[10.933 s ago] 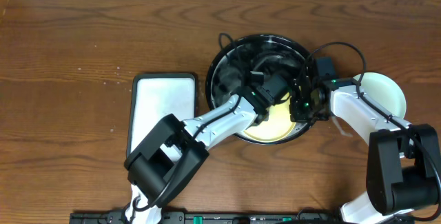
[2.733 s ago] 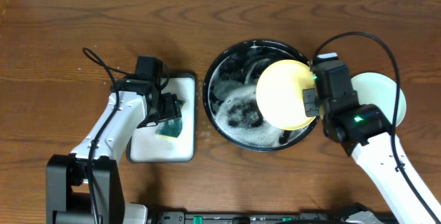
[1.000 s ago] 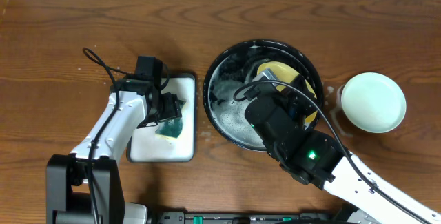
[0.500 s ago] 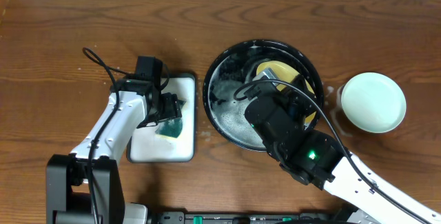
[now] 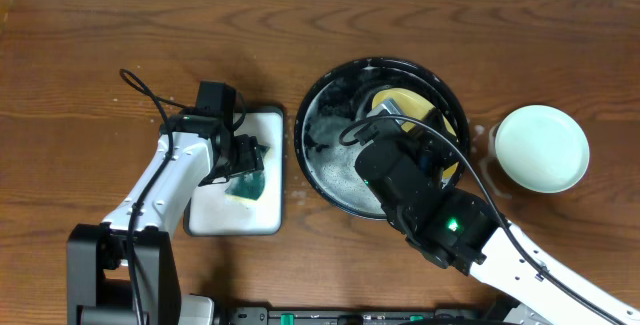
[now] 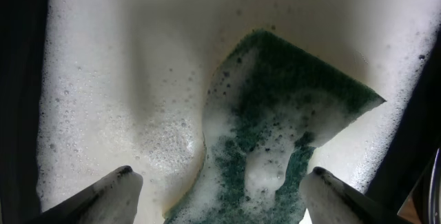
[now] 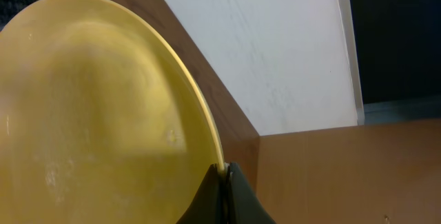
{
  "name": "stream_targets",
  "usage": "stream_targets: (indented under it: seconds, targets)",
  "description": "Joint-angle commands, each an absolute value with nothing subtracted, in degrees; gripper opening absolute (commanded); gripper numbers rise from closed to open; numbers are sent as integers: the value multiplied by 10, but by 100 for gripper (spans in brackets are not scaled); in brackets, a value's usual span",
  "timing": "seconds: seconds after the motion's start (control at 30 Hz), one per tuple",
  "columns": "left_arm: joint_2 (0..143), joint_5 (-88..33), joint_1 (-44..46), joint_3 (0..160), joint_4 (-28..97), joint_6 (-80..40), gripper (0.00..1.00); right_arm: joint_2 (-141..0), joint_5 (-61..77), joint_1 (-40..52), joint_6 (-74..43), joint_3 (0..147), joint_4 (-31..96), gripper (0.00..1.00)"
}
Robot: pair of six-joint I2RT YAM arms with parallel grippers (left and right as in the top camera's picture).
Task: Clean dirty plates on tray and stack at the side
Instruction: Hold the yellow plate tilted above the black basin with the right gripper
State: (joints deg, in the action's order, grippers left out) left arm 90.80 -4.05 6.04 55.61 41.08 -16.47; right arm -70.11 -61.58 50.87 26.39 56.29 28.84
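While the left tool [image 6: 220, 177] hung wide open above the green sponge [image 6: 289, 127], its two pale fingertips [image 6: 120, 182] stood on either side of the sponge and gripped nothing. The sponge lay flat and lathered near the middle of the white tray [image 5: 215, 215], whose floor was coated in foam [image 6: 117, 79]. Seen from overhead, that white tray sat on the desk [image 5: 100, 65] at 9 o'clock from the black tray [image 5: 308, 115], just beside it.

The right tool [image 7: 224, 174] was pinched fully together on the thin rim of the yellow plate [image 7: 89, 114], with the rim caught between its two dark tips. From above, the right arm covered much of the plate, and yellow showed only in the black tray's 12 to 3 o'clock part. Whether the plate touched the tray floor could not be told. Suds [image 5: 335, 165] lay on the tray floor toward 8 o'clock.

A mint-green plate [image 5: 542, 148] rested upright on the desk at 3 o'clock from the black tray, close to its rim but apart from it.
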Motion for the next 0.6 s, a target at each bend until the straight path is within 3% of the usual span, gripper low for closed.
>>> stream_targets:
  seconds: [0.0, 0.57]
  targets:
    - [908, -32, 58, 557, 413, -162, 81, -698, -637, 515, 253, 573, 284, 1]
    - [908, -32, 58, 557, 413, -162, 81, -698, -637, 515, 236, 573, 285, 1]
